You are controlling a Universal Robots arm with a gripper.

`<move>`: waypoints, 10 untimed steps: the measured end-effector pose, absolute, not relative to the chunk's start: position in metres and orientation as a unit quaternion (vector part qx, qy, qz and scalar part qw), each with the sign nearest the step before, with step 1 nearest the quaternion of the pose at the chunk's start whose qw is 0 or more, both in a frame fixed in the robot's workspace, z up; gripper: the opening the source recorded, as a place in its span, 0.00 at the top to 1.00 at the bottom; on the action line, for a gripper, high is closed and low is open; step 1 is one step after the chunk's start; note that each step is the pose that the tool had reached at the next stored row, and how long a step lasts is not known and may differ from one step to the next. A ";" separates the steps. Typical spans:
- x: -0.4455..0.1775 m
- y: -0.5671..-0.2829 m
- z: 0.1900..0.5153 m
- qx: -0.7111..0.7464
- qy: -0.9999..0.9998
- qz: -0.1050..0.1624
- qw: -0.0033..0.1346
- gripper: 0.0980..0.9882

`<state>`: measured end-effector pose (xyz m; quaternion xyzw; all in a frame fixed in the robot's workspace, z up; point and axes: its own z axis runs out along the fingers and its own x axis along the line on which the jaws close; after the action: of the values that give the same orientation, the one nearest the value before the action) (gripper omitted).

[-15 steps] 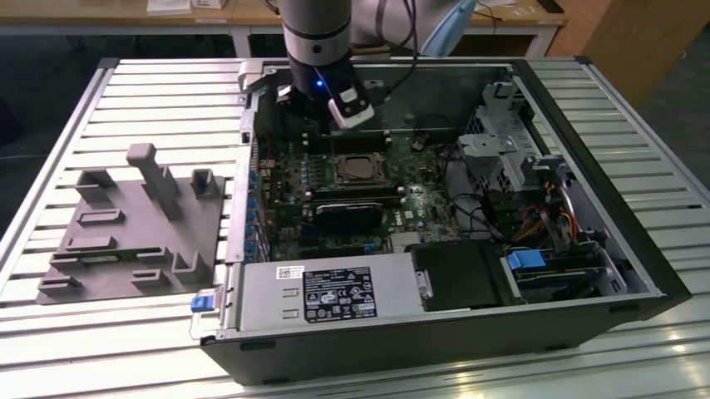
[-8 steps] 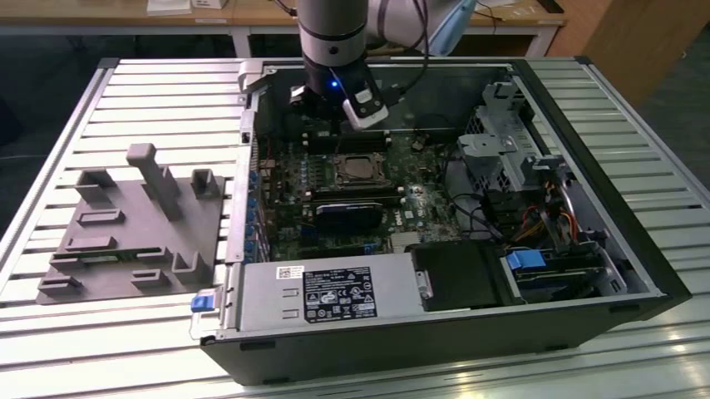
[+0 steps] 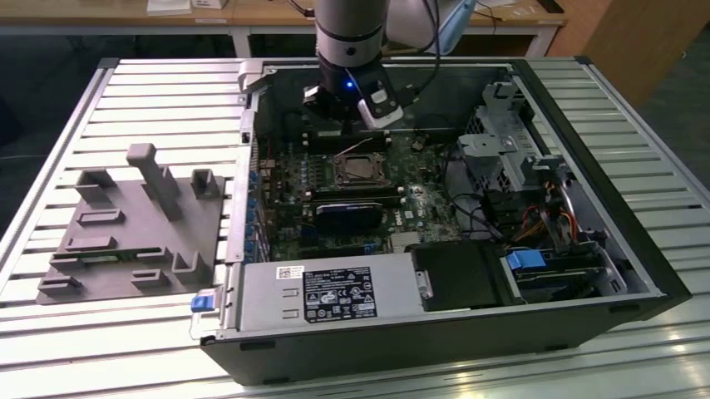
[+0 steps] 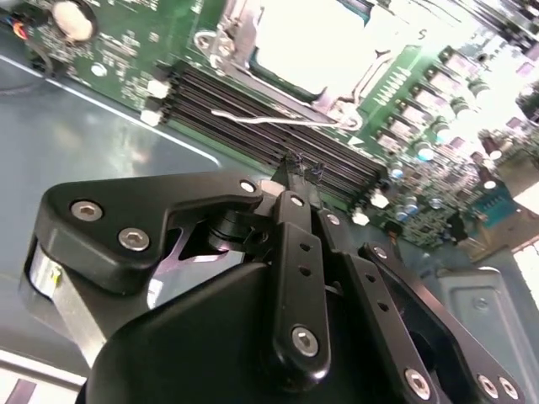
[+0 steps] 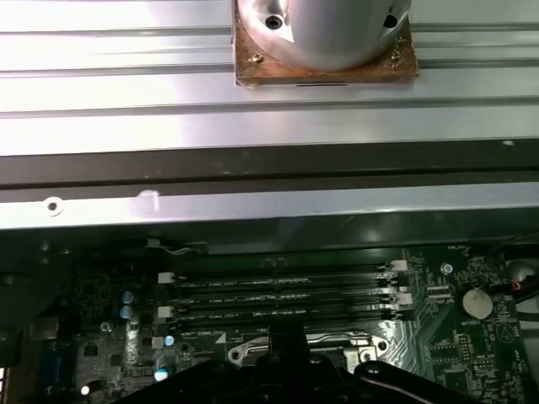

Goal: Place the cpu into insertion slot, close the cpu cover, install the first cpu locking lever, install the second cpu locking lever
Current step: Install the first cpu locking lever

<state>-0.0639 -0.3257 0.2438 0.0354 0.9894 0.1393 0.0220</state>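
The cpu (image 3: 357,171) lies flat in the insertion slot (image 3: 336,160) on the green board, and shows as a bright square (image 4: 295,38) in the second wrist view. The silvery cpu cover (image 4: 229,38) lies down around it. A thin wire locking lever (image 4: 278,119) sticks out over the black memory slots (image 4: 244,105), away from the socket's side. My gripper (image 4: 296,162) hangs just above those slots, on the far side of the socket in the exterior view (image 3: 346,125). Its black fingers (image 5: 282,358) are shut together with nothing between them.
A grey power supply (image 3: 332,295) and a black shroud (image 3: 461,278) fill the case's near end. A metal drive cage (image 3: 500,133) stands at the exterior view's right. A black rounded component (image 3: 349,214) sits near the socket. A grey fixture (image 3: 133,224) lies outside the case.
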 end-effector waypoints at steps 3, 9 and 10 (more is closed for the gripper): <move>-0.058 -0.326 0.244 0.035 0.989 0.139 0.022 1.00; -0.056 -0.326 0.244 0.035 0.989 0.139 0.022 1.00; -0.056 -0.326 0.244 0.035 0.989 0.139 0.022 1.00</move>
<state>-0.0558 -0.3257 0.2436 0.0354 0.9894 0.1392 0.0221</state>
